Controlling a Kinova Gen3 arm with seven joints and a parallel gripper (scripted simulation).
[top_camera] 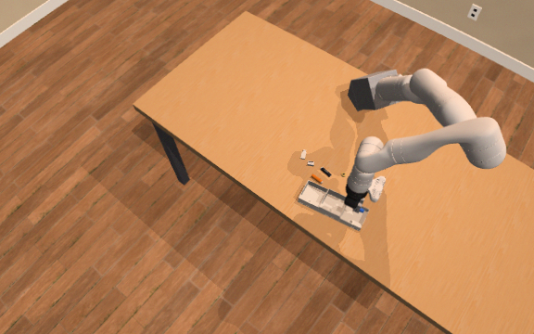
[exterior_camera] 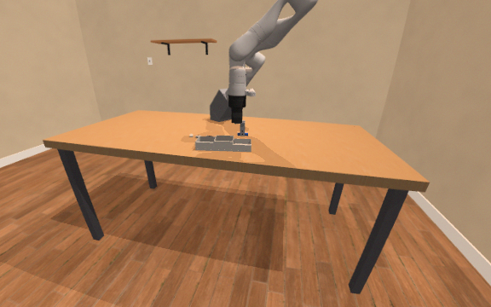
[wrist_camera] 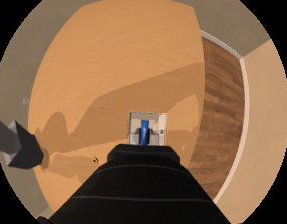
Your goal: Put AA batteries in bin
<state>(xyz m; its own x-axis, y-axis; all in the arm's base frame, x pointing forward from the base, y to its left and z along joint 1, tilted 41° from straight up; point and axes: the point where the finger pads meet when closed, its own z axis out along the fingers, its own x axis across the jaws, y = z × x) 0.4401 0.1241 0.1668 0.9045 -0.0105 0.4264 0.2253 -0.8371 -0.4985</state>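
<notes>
My gripper point(top_camera: 358, 207) is shut on a blue battery point(top_camera: 362, 210) and holds it level just above the right-end compartment of a grey row of three bins point(top_camera: 332, 204). In the wrist view the blue battery point(wrist_camera: 144, 131) hangs over that open compartment point(wrist_camera: 148, 127). In the exterior view the gripper point(exterior_camera: 242, 127) is a little above the bins point(exterior_camera: 223, 143). An orange battery point(top_camera: 316, 178) and a black battery point(top_camera: 325, 172) lie on the table behind the bins. The bins' letters are too small to read.
Two small white things point(top_camera: 303, 154) point(top_camera: 310, 162) and a tiny yellowish thing point(top_camera: 343, 174) lie on the table near the batteries. The arm's grey base point(top_camera: 364, 90) stands at the back. The table's front edge runs close to the bins.
</notes>
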